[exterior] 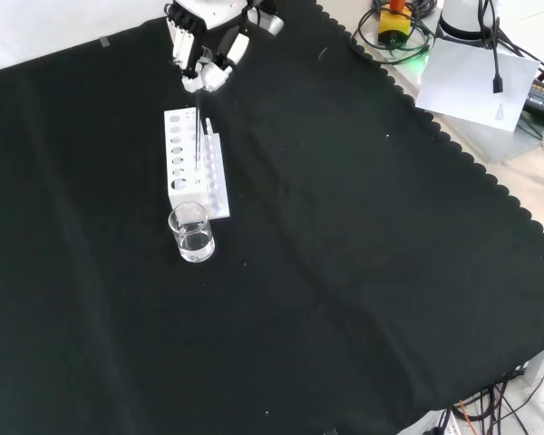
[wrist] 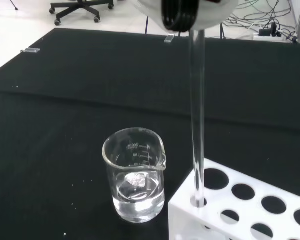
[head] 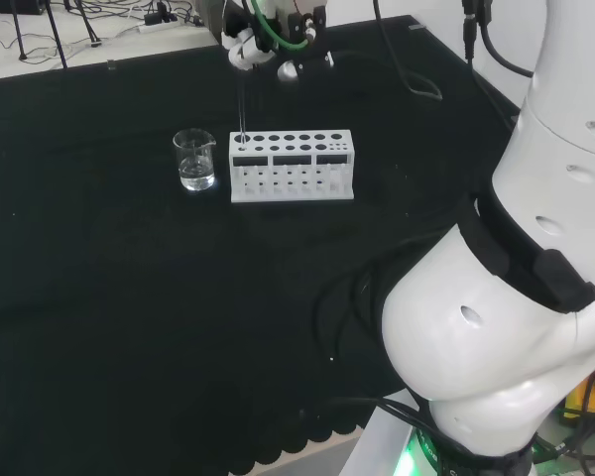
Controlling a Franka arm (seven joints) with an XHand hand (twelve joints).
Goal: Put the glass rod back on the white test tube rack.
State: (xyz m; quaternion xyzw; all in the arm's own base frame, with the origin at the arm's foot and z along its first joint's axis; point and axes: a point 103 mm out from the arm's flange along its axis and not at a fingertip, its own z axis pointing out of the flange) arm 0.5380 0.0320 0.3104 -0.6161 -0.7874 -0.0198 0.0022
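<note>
The white test tube rack (head: 293,171) (exterior: 193,168) stands on the black cloth, with a clear beaker (head: 195,161) (exterior: 192,233) holding some water beside one end. Above that end hangs the hand (head: 248,45) (exterior: 204,53), its fingers curled round the top of the glass rod (head: 242,107) (exterior: 200,136). The rod stands nearly upright. In the wrist view the glass rod (wrist: 197,110) runs down from the hand (wrist: 190,11), and its lower tip sits in a corner hole of the rack (wrist: 240,212), next to the beaker (wrist: 135,175).
Cables (head: 416,69) trail over the cloth's far right part in the head view. A white sheet (exterior: 476,72) and more cables lie beyond the cloth's scalloped edge in the front view. The arm's white links (head: 516,297) stand at the head view's right.
</note>
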